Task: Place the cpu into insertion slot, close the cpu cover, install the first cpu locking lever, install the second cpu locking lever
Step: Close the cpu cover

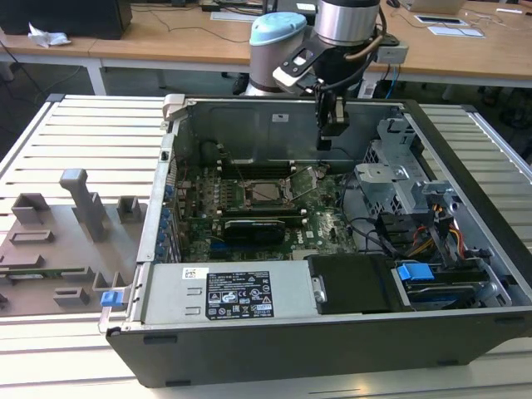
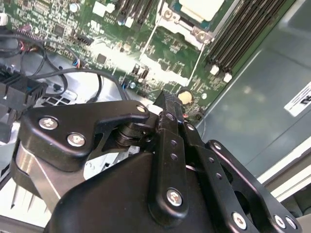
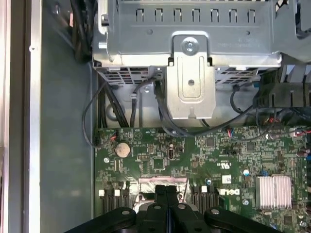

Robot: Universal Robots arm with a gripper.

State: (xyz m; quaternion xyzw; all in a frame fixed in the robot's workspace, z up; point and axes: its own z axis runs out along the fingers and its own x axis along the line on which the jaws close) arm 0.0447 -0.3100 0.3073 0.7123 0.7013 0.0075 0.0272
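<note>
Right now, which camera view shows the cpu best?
The exterior view: the whole cpu shows from above. The second wrist view crops the cpu at the frame edge; in the first wrist view the gripper blocks that area.

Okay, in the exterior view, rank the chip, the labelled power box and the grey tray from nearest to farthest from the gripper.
1. The chip, on the green board, close by the gripper.
2. The power box, at the case front.
3. The grey tray, outside the case, exterior view's left.
</note>
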